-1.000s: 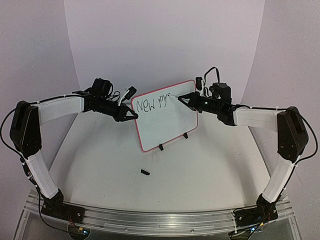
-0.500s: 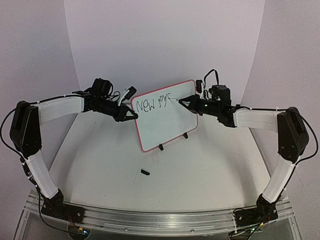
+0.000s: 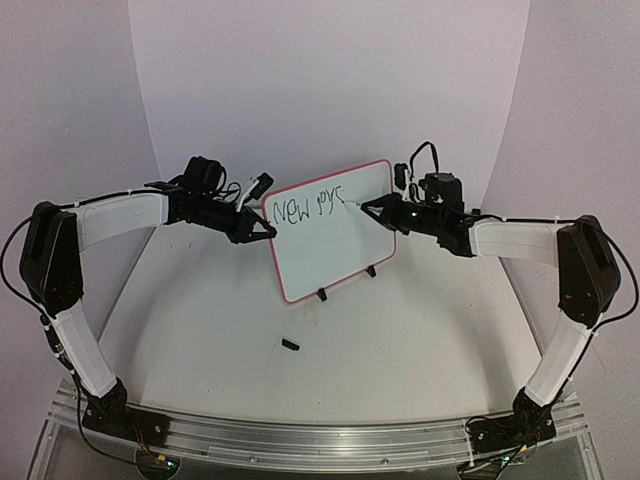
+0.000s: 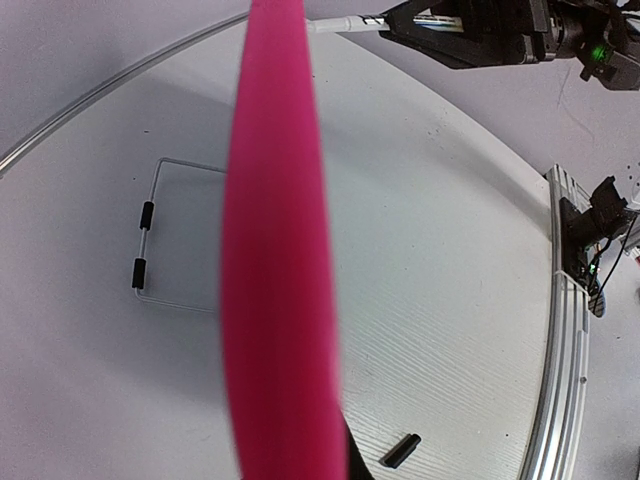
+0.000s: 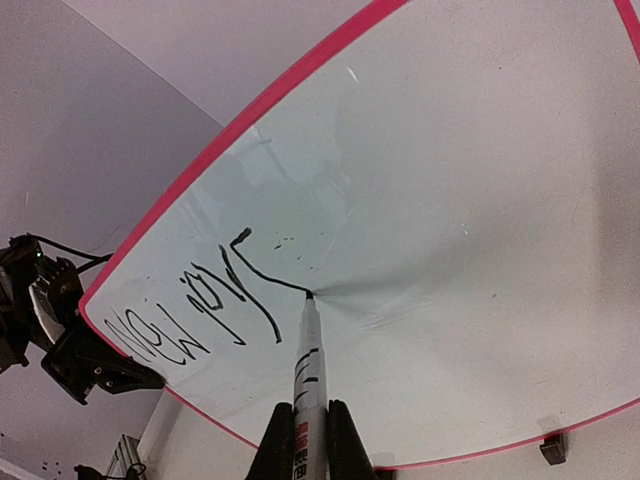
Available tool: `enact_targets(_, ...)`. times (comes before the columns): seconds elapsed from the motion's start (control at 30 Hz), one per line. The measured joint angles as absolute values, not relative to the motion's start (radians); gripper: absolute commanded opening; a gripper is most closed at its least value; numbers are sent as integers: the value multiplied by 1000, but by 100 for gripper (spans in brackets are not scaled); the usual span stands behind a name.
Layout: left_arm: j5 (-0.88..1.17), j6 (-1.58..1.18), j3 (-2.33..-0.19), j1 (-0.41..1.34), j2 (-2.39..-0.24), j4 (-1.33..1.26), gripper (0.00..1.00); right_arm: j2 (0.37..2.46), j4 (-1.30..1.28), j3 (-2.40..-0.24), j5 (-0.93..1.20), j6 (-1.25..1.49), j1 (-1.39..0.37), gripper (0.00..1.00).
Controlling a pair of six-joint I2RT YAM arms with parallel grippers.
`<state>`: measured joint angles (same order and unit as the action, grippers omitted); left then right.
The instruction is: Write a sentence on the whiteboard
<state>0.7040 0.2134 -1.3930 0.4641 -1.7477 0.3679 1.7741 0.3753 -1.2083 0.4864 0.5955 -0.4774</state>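
The whiteboard (image 3: 335, 255) stands tilted on small black feet at the table's middle. Its red-pink frame (image 4: 275, 250) runs blurred and edge-on up the left wrist view. My left gripper (image 3: 268, 230) is shut on the board's left edge. The sentence (image 3: 305, 208) is black lettering along the upper part of the board. In the right wrist view the lettering (image 5: 200, 300) ends in a long stroke. My right gripper (image 5: 306, 440) is shut on a black-and-white marker (image 5: 308, 370), whose tip touches the board (image 5: 450, 200) at that stroke's end. The top view shows this gripper (image 3: 372, 208) at the board's upper right.
A small black cap (image 3: 290, 345) lies on the table in front of the board and also shows near the left wrist view's bottom edge (image 4: 400, 450). A thin wire stand (image 4: 150, 270) rests behind the board. An aluminium rail (image 3: 300, 435) runs along the near edge.
My right gripper has slid the marker down and slightly to the right along the board, lengthening the last stroke of the lettering. The left arm and the board have stayed still.
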Motion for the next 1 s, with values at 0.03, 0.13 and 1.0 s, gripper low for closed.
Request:
enact_targets(0.03, 704, 213, -1393, 464, -1748, 368, 0, 1774, 373, -1208, 491, 594, -477, 0)
enact_targets(0.13, 704, 213, -1393, 464, -1748, 368, 0, 1774, 368, -1209, 507, 592, -477, 0)
enact_targets(1.0, 703, 217, -1393, 466, -1748, 368, 0, 1802, 342, -1246, 567, 595, -478, 0)
